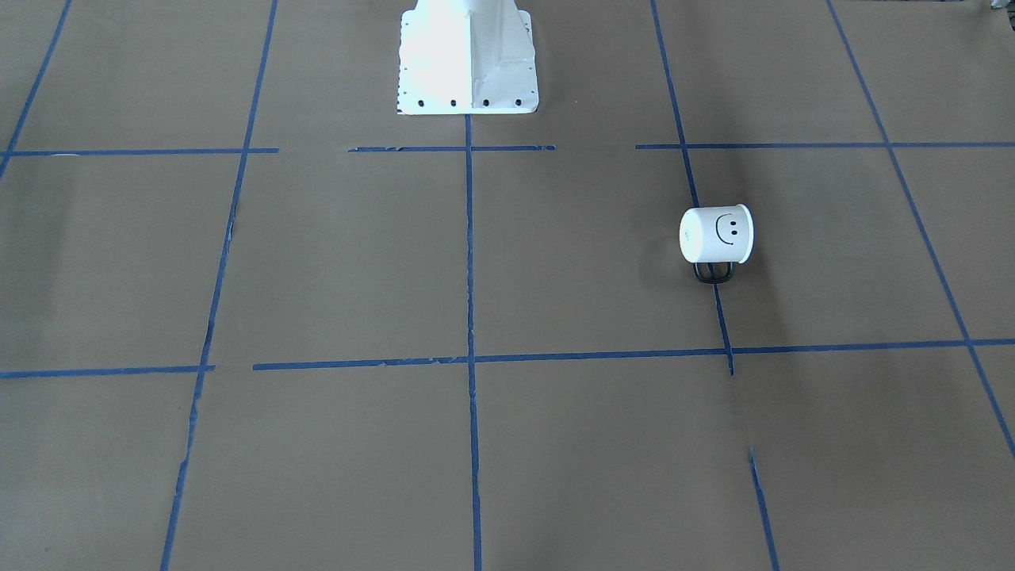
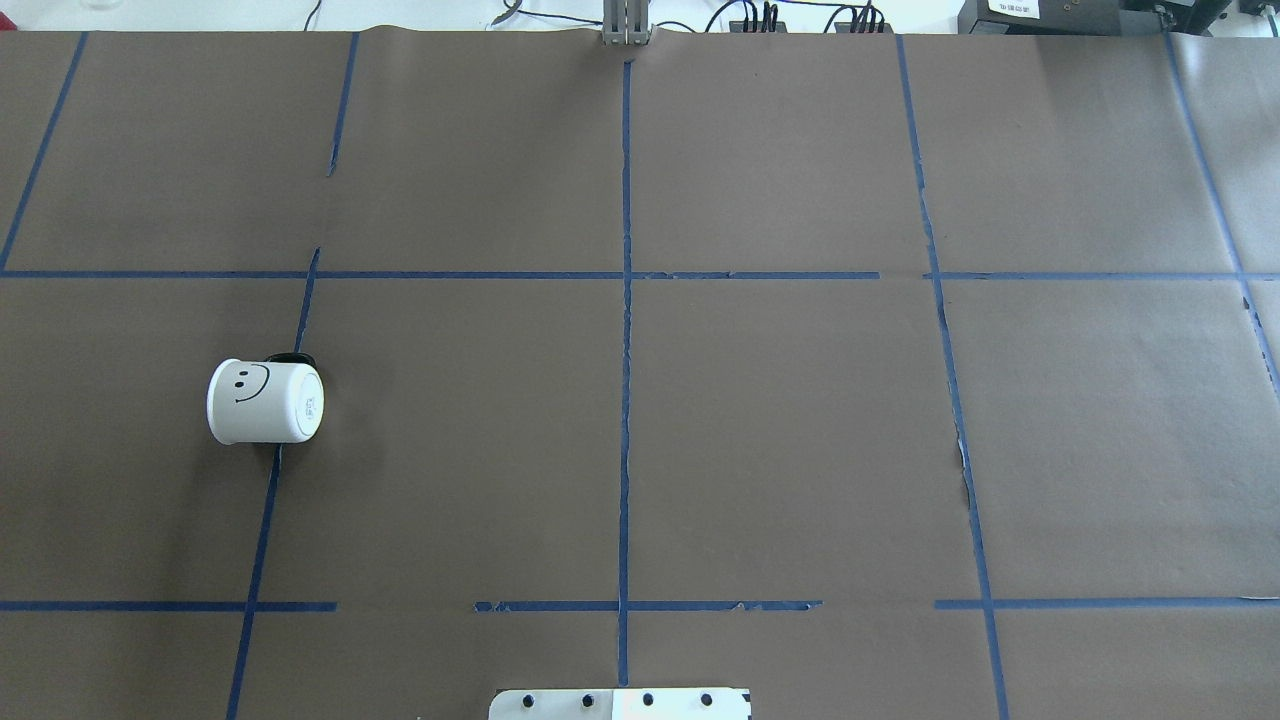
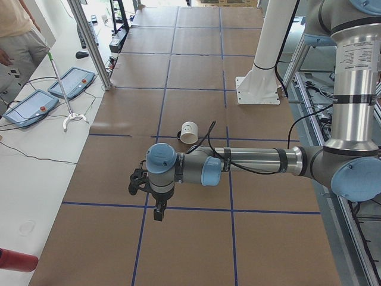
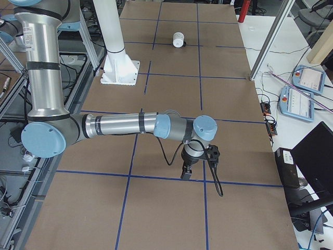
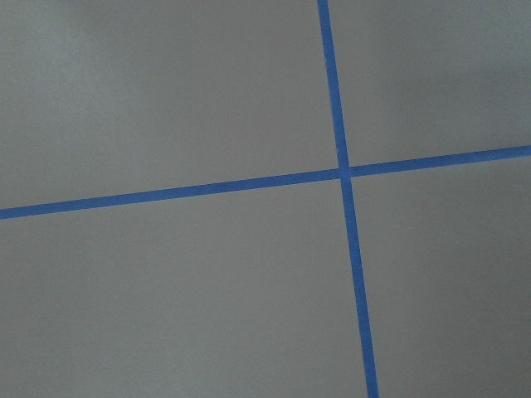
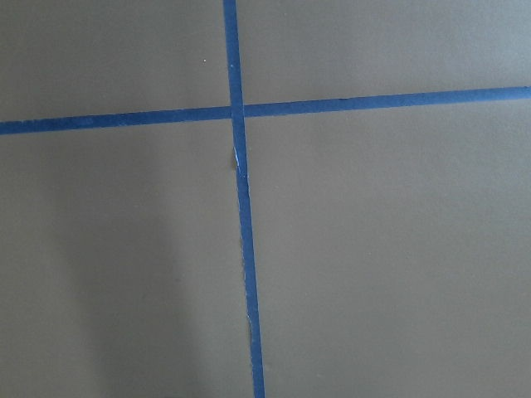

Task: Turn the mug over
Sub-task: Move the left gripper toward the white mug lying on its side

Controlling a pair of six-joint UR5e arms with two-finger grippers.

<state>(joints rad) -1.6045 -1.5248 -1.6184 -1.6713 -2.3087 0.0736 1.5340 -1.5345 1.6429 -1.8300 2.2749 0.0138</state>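
Note:
The white mug (image 1: 716,234) with a black smiley face lies on its side on the brown paper, on the robot's left side. Its black handle (image 1: 714,272) points toward the table's far side. Its flat base faces the table's middle. It also shows in the overhead view (image 2: 265,402), in the left side view (image 3: 189,132) and, small, in the right side view (image 4: 178,39). My left gripper (image 3: 158,211) hangs over the table's left end, well apart from the mug. My right gripper (image 4: 186,173) hangs over the right end. I cannot tell whether either is open or shut.
The white robot pedestal (image 1: 468,55) stands at the table's near-middle edge. Blue tape lines (image 2: 626,300) grid the paper. Teach pendants (image 3: 30,107) and cables lie on the side bench, where a person (image 3: 18,30) stands. Both wrist views show only paper and tape.

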